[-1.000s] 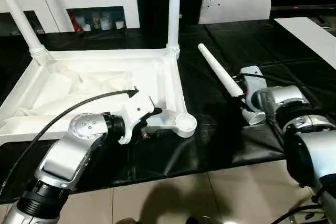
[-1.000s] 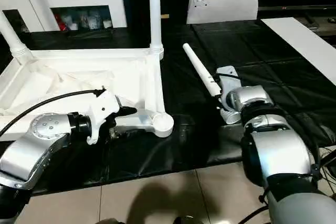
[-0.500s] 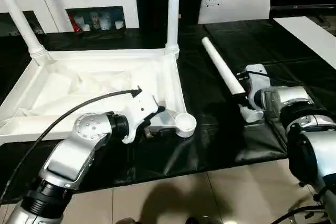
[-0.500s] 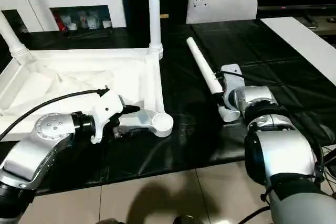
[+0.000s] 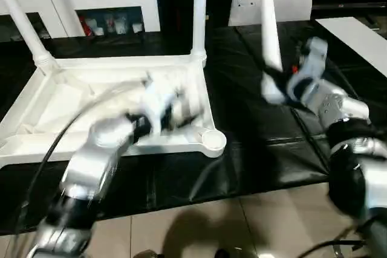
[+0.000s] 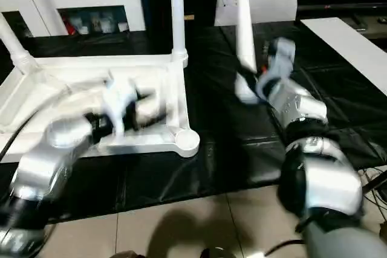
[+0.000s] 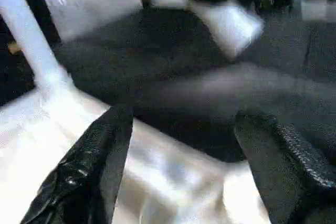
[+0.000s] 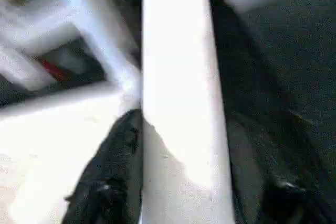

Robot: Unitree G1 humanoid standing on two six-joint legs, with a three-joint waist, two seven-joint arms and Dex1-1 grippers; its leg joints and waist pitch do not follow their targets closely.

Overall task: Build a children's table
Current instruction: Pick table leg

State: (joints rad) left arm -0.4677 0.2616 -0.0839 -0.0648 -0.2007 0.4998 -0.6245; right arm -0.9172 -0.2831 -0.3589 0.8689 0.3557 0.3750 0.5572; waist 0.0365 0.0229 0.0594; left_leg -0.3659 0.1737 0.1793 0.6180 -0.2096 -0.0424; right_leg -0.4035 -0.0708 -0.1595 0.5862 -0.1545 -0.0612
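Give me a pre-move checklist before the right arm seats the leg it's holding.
1. Grip: right end effector closed on the loose leg, near its thick end. Ok.
2. Leg attitude: close to upright, thick end down. Ok.
3. Target socket: the near right corner socket of the upturned tabletop is empty. Ok.
4. Alignment: leg is off to the right of that socket, not above it. Not ok.
5. Left end effector: open, holding nothing, over the tabletop near the socket; may crowd the path. Cannot tell.
6. Fitted legs: two stand in the far corners. Ok.
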